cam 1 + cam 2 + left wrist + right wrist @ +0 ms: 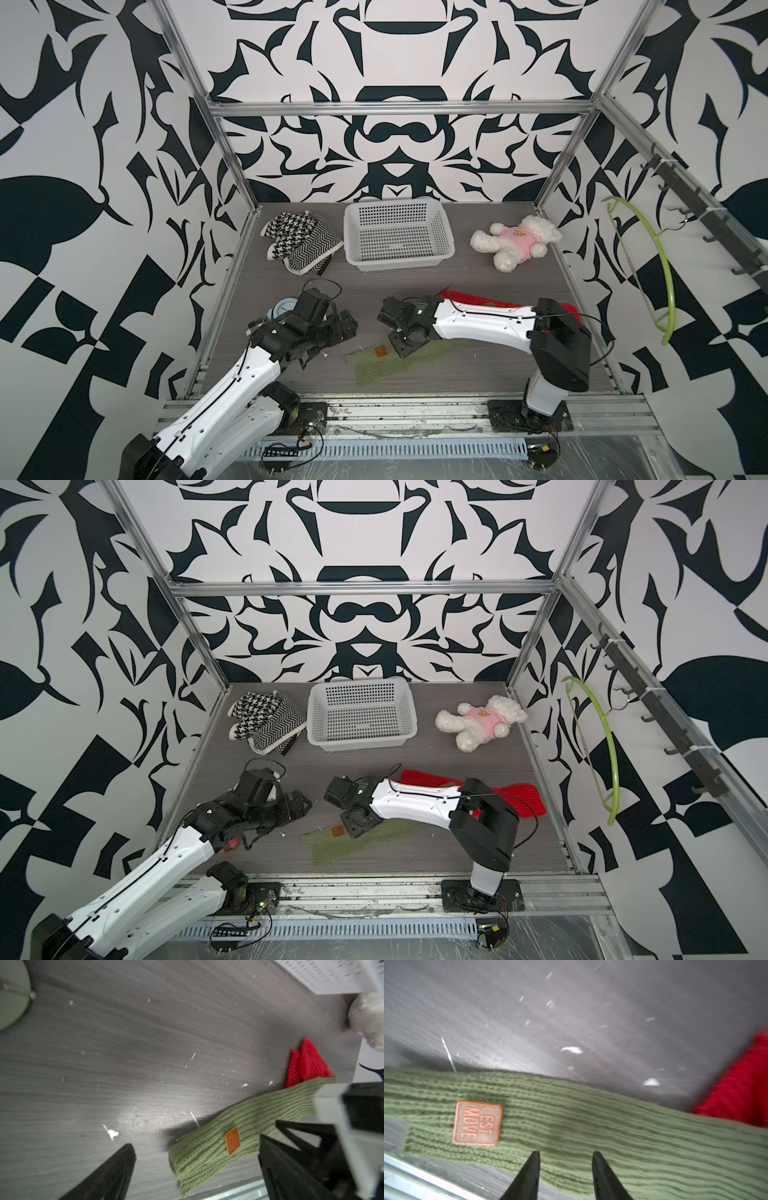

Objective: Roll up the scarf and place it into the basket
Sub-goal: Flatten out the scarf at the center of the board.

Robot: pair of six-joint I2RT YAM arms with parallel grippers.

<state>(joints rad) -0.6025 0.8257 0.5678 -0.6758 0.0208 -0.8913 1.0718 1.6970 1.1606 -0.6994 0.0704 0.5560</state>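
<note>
A grey wood-grain table (415,291) fills the floor of a booth with black-and-white patterned walls (395,137) and a metal frame (399,109); white flecks of fluff are scattered over the wood. The white basket (397,206) stands at the back of the table in both top views, its grid bottom showing all the way across.

Just beside the basket on one side lies a bunched black-and-white scarf (299,241). On the opposite side, a little apart, lies a plush bear (517,241) in a pink top. A red scarf (469,300) lies in front of the basket, partly under the right arm.

The green scarf (374,365) lies flat and unrolled well in front of the basket, by the table's front edge, with an orange label (477,1123) sewn on.

The right gripper (566,1152) is low over it, jaws parted with nothing between them. The left gripper (195,1140) is spread wide and holds nothing.
</note>
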